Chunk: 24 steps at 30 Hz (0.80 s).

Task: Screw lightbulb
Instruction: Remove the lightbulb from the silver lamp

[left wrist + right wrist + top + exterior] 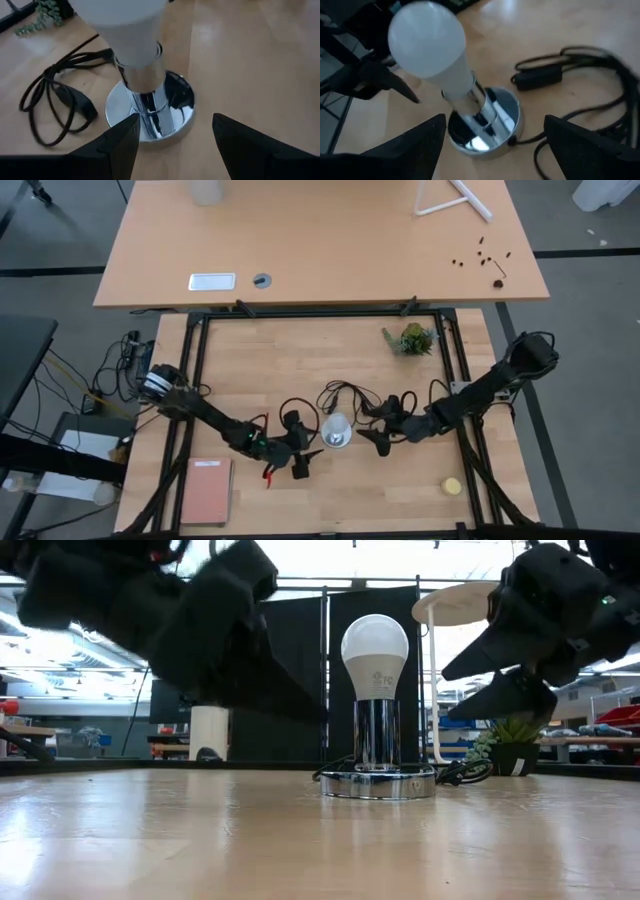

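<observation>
On the counter (300, 370), near its middle, the lightbulb (375, 655) stands upright in the chrome socket post of a round silvery lamp base (378, 783); the bulb's screw end is hidden inside the post, so the seating appears advanced or complete, though whether it is fully tightened cannot be told. The left end effector (312, 454) sits just beside the base on one side, fingers part open and holding nothing. The right end effector (372, 438) sits just beside it on the opposite side, spread wide and likewise empty. Neither touches the bulb. Judged from this arrangement, the insertion step is done; what may remain is a final turn or simple withdrawal of both arms. Count: one lightbulb, one lamp base, one black cord (345, 392) with an inline switch running from the base, one small yellow round item (453, 486) well apart near the counter's edge, one small potted plant (410, 338), one reddish flat pad (205, 490), two arms
</observation>
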Tool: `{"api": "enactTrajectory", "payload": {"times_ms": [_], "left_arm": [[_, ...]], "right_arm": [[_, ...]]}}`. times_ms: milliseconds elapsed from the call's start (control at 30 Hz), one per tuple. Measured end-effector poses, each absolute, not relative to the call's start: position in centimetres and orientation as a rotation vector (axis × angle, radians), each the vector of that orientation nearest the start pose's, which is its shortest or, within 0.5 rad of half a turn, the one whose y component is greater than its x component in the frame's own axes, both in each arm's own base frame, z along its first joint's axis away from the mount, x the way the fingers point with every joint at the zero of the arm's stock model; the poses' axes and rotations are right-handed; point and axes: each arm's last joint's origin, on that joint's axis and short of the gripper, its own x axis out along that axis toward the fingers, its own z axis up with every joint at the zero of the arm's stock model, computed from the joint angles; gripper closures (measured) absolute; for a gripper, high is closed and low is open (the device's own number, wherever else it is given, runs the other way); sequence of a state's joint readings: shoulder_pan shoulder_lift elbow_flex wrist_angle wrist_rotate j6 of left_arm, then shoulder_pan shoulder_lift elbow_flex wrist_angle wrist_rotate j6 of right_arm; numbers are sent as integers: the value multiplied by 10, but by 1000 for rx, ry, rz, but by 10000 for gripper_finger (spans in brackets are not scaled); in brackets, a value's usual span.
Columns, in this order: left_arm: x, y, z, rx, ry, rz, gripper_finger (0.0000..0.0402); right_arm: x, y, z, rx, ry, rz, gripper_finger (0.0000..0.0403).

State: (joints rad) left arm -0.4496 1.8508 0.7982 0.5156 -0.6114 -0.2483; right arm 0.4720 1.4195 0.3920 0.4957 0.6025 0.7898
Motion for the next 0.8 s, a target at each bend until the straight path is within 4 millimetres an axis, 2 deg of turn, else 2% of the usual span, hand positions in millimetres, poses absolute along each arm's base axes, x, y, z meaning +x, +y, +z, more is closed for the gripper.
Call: {"api": "enactTrajectory", "payload": {"times_ms": [133,267,500,633,800], "left_arm": [[328,-121,114,46,432,254,149],[335,-103,111,31,430,302,149],[345,-86,111,54,462,65,149],[350,-68,113,47,446,47,149],[355,-47,115,42,436,78,162]], "right_arm": [[224,95,143,484,408,-293,57],[228,92,152,418,432,-308,57],[228,75,158,440,482,-323,57],[229,66,157,447,523,-320,57],[223,51,150,490,615,-429,57]]}}
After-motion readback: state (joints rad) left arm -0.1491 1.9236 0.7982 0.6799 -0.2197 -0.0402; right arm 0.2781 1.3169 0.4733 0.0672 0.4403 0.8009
